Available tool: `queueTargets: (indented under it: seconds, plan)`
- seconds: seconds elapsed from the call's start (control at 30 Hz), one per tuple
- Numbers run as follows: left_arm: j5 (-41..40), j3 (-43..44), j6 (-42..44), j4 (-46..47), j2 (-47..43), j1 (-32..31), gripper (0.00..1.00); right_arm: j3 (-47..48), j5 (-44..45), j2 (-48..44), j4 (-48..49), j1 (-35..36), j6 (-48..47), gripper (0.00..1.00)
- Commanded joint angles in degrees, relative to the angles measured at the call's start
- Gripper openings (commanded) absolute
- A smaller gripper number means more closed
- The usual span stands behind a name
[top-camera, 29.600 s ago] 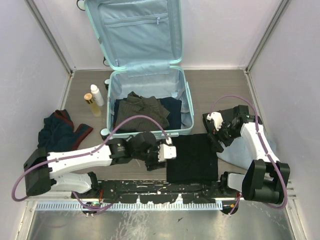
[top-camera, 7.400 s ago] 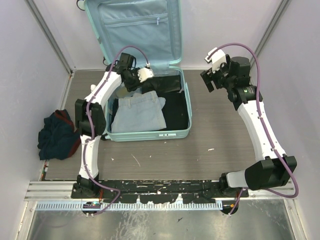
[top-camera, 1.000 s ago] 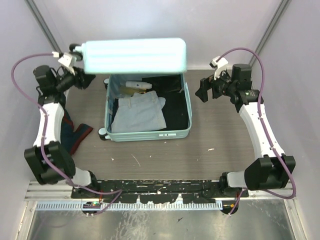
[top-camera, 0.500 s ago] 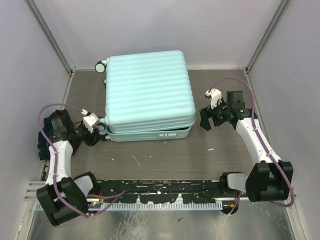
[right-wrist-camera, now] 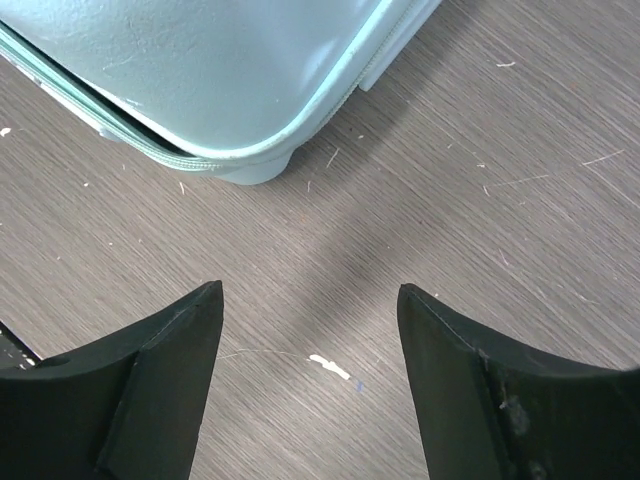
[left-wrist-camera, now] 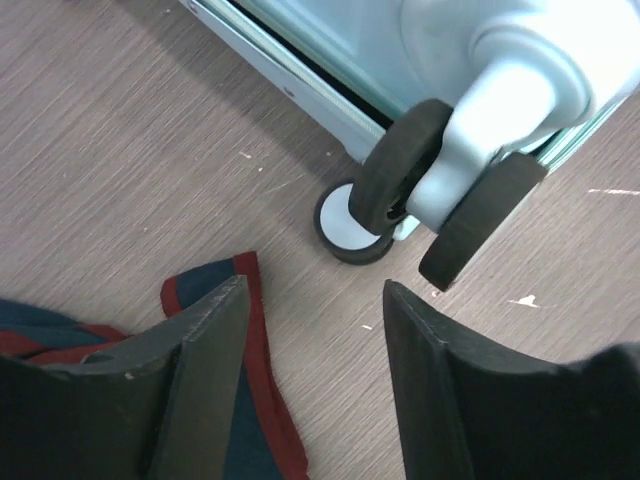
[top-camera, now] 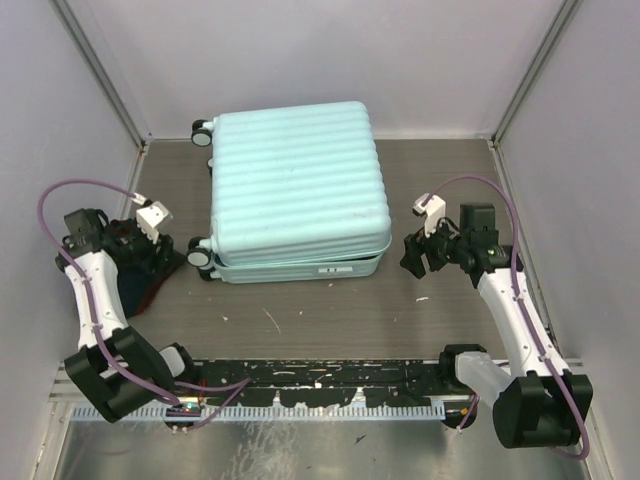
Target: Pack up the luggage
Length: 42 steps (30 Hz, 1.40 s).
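Now, from the top view, the luggage (top-camera: 295,185) lies flat on the table (top-camera: 330,310) toward the far wall, with its lid down on the lower half. By my judgement the packing is near its end, and the step in hand is the closing. A dark cloth (top-camera: 140,275) with a red edge lies outside the case, by the left wall. The left gripper (top-camera: 160,235) hangs over it, just beside the near left corner of the luggage. The right gripper (top-camera: 415,255) is near the right near corner and does not touch it. The shell is pale mint, hard and ribbed, with rounded corners.

In the left wrist view, the jaws stand apart and hold nothing. Between them I see the wood-grain table and the red hem of the cloth. In front is a black double wheel (left-wrist-camera: 450,200) on a smooth pale mount, and a second wheel (left-wrist-camera: 350,220) stands on the table behind it.

In the right wrist view, the jaws are also apart and empty, above bare table. A rounded corner of the shell shows a thin seam line (right-wrist-camera: 150,150) and a small foot (right-wrist-camera: 250,172). Perhaps the seam is not fully shut; the view is too poor to say.

The next move, I think, calls for a choice: press and zip the lid, or reopen it for the soft cloth, which would fold easily.
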Motion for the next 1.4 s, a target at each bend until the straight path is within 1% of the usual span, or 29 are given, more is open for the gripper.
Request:
queueTargets:
  seconds: [0.0, 0.03, 0.1, 0.13, 0.17, 0.2, 0.23, 0.3, 0.4, 0.47, 0.53, 0.57, 0.63, 0.67, 0.7, 0.73, 0.77, 0.9, 1.0, 1.07, 1.13, 1.23, 1.33, 1.37]
  plan:
    - [5.9, 7.1, 13.2, -16.1, 3.4, 0.1, 0.62, 2.9, -4.2, 1.8, 2.7, -0.1, 0.9, 0.76]
    - [5.5, 7.7, 17.5, -19.6, 4.1, -0.5, 0.67, 3.2, -5.3, 2.2, 2.6, -0.1, 1.1, 0.76]
    - [3.4, 8.1, 18.7, -21.4, 5.4, -2.4, 0.84, 3.1, -8.1, 2.5, 2.6, -0.1, 1.8, 0.78]
    - [2.9, 8.4, 19.5, -22.0, 6.2, -3.1, 0.9, 2.5, -9.2, 2.3, 3.0, 0.0, 2.9, 0.8]
    - [2.8, 9.1, 20.2, -22.8, 6.9, -3.9, 0.94, 1.9, -9.9, 2.0, 3.6, 0.2, 4.0, 0.83]
    - [2.6, 9.9, 20.9, -23.9, 7.4, -4.9, 0.96, 1.0, -10.2, 1.5, 4.4, 0.4, 5.2, 0.87]
    - [1.9, 10.8, 22.2, -25.5, 7.6, -6.3, 0.97, 0.1, -10.3, 0.8, 5.1, 0.6, 6.1, 0.89]
    - [0.1, 11.5, 23.4, -26.7, 7.6, -9.2, 0.98, -1.5, -10.6, -0.3, 6.5, 0.8, 7.9, 0.9]
    - [-2.0, 10.2, 18.0, -19.8, 7.6, -14.1, 0.98, -2.4, -10.5, -1.2, 8.7, 1.4, 11.0, 0.92]
    - [-4.5, 9.2, 15.7, -15.9, 7.4, -17.2, 0.96, -2.9, -9.9, -1.3, 9.8, 1.4, 12.1, 0.93]
    - [-6.9, 9.3, 14.6, -13.6, 7.4, -20.4, 0.9, -2.9, -8.9, -1.2, 10.6, 1.4, 12.8, 0.93]
    - [-7.8, 9.8, 14.3, -13.3, 7.5, -21.9, 0.82, -2.8, -8.8, -1.2, 10.7, 1.4, 13.1, 0.93]
    - [-8.2, 12.1, 13.9, -14.6, 7.4, -23.0, 0.69, -2.4, -8.9, -1.3, 10.1, 1.4, 14.2, 0.93]
    - [-8.2, 13.4, 13.4, -15.1, 7.3, -23.0, 0.65, -2.4, -9.2, -1.7, 9.9, 1.4, 15.2, 0.93]
    - [-8.6, 14.3, 12.8, -15.1, 7.2, -23.0, 0.65, -2.6, -9.6, -2.8, 10.3, 1.4, 16.6, 0.93]
    - [-9.2, 14.9, 12.5, -15.0, 6.9, -23.0, 0.67, -3.0, -9.6, -3.9, 11.3, 1.4, 19.9, 0.93]
    - [-10.4, 14.9, 12.5, -14.5, 6.7, -23.0, 0.73, -4.0, -9.8, -5.2, 12.5, 1.4, 22.2, 0.93]
    - [-13.0, 14.9, 14.4, -15.3, 7.5, -23.1, 0.82, -5.9, -8.6, -8.1, 15.0, 1.4, 33.0, 0.93]
    - [-14.2, 16.4, 15.5, -19.1, 11.4, -24.1, 0.84, -7.7, -9.2, -10.7, 15.8, 1.4, 41.0, 0.9]
    - [-14.4, 17.5, 15.0, -20.7, 13.2, -24.9, 0.8, -10.5, -9.6, -14.1, 17.4, 1.4, 46.1, 0.86]
    - [-14.5, 19.5, 14.5, -23.1, 14.4, -25.7, 0.7, -13.2, -10.0, -17.3, 17.6, 1.4, 48.3, 0.81]
    - [-14.5, 26.5, 13.9, -28.5, 15.2, -25.9, 0.49, -14.9, -11.3, -17.4, 19.8, 1.5, 50.4, 0.76]
    - [-16.5, 33.5, 15.7, -34.7, 16.3, -25.6, 0.23, -16.9, -11.7, -15.6, 21.7, 1.5, 52.7, 0.68]
    - [-16.9, 35.3, 16.8, -36.5, 16.8, -25.0, 0.16, -17.6, -12.1, -14.9, 22.3, 1.5, 54.0, 0.66]
